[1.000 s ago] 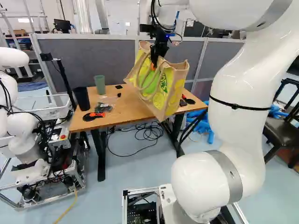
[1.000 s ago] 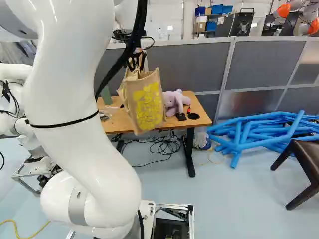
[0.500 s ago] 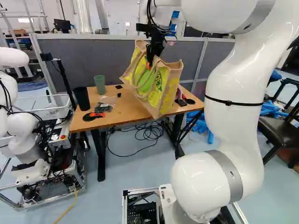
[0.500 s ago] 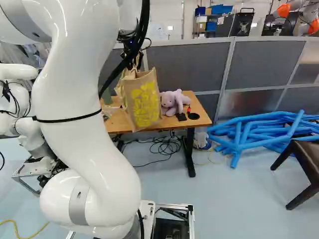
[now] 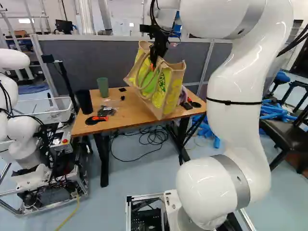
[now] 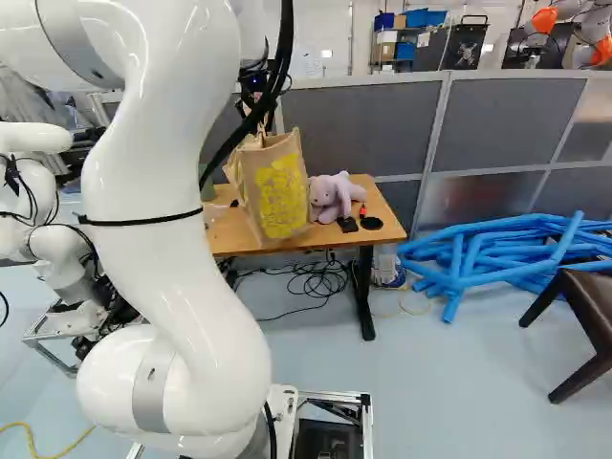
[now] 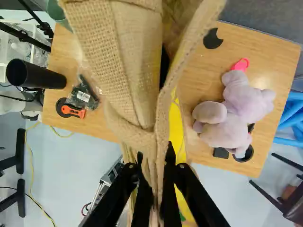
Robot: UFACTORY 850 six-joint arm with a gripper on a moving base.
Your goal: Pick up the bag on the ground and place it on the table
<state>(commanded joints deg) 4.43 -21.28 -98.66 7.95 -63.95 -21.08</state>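
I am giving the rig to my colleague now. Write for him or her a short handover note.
Hand: shut on the top rim of the bag.
Bag: upright but tilted, at the table's front edge, beside the plush toy; whether it touches the tabletop, I cannot tell.
Done: bag off the ground.
Left: set it down, let go, back away.
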